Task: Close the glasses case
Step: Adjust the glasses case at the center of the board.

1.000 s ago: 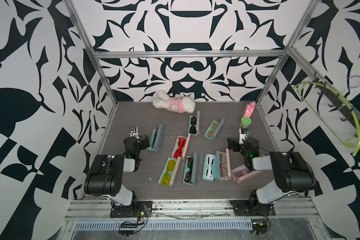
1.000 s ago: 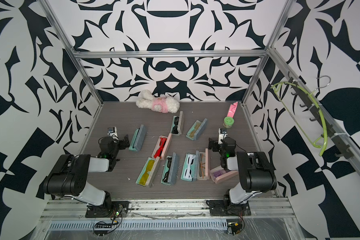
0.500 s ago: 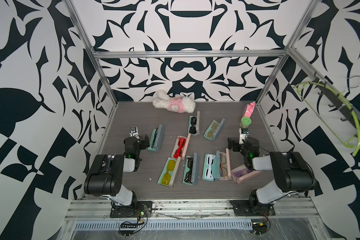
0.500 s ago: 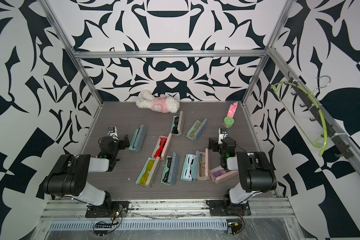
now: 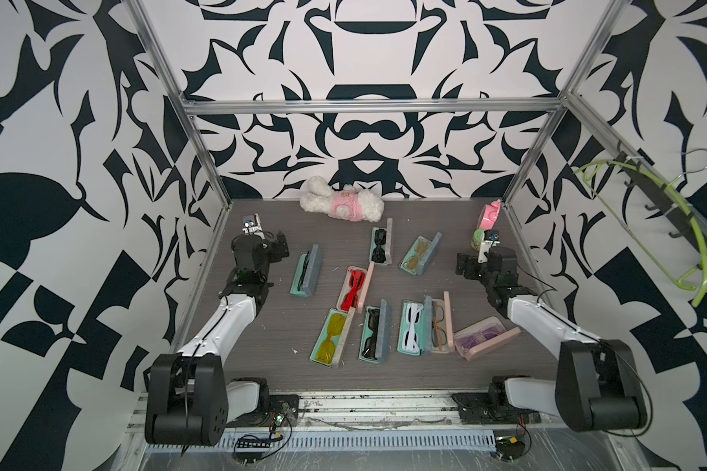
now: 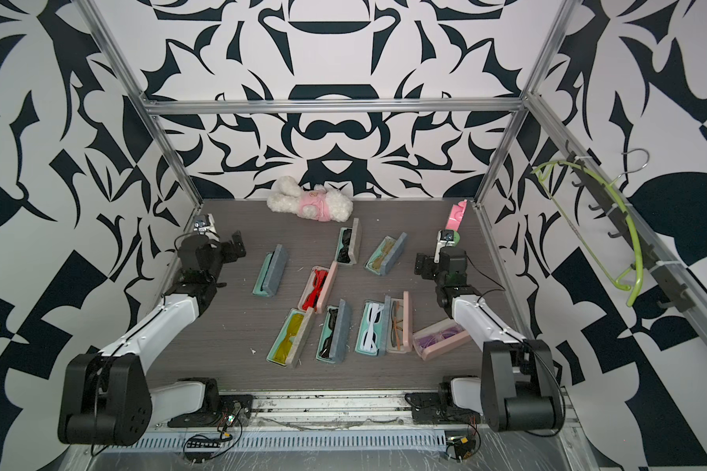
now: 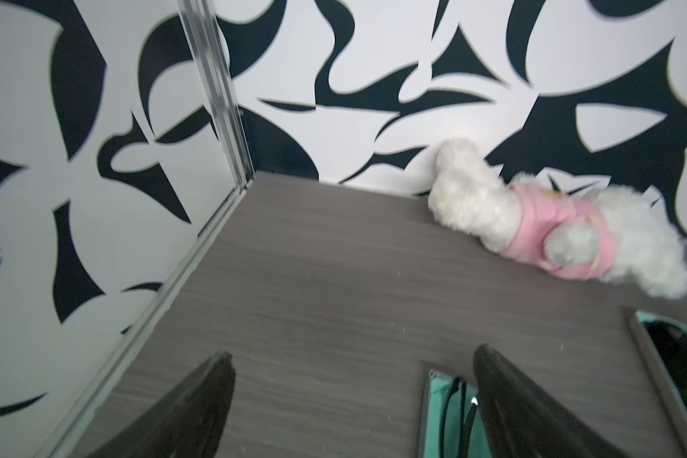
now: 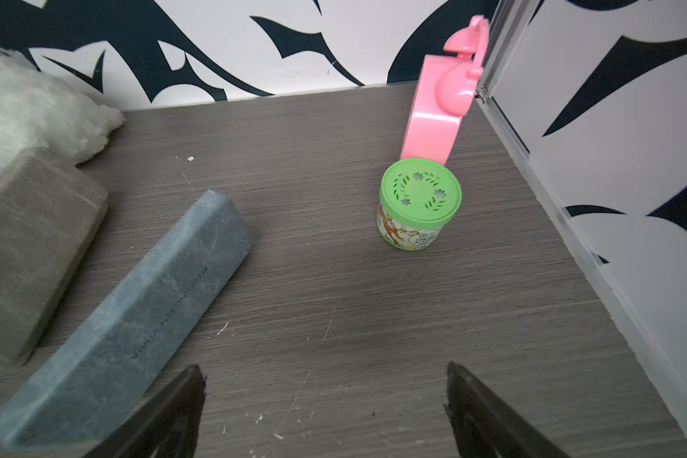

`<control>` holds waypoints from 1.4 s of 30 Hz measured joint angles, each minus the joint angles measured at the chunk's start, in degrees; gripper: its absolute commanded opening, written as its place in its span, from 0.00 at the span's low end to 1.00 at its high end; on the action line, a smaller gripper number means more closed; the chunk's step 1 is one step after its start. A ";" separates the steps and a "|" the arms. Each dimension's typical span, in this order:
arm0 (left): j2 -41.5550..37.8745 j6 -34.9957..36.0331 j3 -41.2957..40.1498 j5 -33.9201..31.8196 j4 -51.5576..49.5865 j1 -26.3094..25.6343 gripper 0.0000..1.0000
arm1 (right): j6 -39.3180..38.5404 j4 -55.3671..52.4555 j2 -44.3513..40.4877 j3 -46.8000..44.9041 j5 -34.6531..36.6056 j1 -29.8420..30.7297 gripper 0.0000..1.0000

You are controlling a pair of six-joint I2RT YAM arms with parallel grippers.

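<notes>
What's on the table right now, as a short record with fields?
left hand: open, empty, near leftmost teal case
right hand: open, empty, facing green-lidded jar
glasses cases: nine, all lids open
at the back: plush toy, pink plastic item

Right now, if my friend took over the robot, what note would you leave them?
Left gripper: open, empty, beside the leftmost teal case.
Right gripper: open, empty, near the green tub.
Glasses cases: nine on the table, all open.
Done: nothing closed yet.
Left to do: fold a lid shut, probably on that leftmost one first.
</notes>
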 measured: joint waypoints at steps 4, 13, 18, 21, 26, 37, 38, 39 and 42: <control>-1.57 -6.71 11.54 2.14 -15.47 0.00 0.99 | 3.28 -9.66 -6.67 3.65 -1.42 0.17 0.94; -8.22 -19.47 16.09 11.85 -41.53 -1.99 0.99 | 13.86 -27.32 -20.72 7.04 -7.43 3.21 0.94; -12.17 -21.84 16.09 13.05 -50.86 -8.90 0.99 | 18.40 -34.16 -26.38 7.23 -9.40 9.38 0.92; -13.73 -23.04 16.09 13.29 -56.22 -11.89 1.00 | 20.79 -37.46 -28.79 7.58 -9.64 13.18 0.92; -16.81 -25.44 14.53 13.09 -61.42 -14.69 0.99 | 24.22 -40.63 -30.80 8.07 -9.75 18.93 0.92; -16.87 -32.57 9.84 6.47 -64.87 -30.86 1.00 | 29.18 -42.73 -26.82 8.09 -2.29 37.62 0.91; -16.87 -33.31 9.35 5.97 -64.87 -31.95 0.99 | 29.55 -42.73 -26.47 8.09 -1.33 39.01 0.90; -16.87 -33.94 9.03 5.57 -65.07 -32.74 1.00 | 29.83 -42.73 -26.23 8.09 -0.70 40.00 0.90; -17.18 -35.93 7.80 4.81 -65.11 -34.88 0.99 | 31.19 -42.60 -24.94 8.11 1.09 42.80 0.90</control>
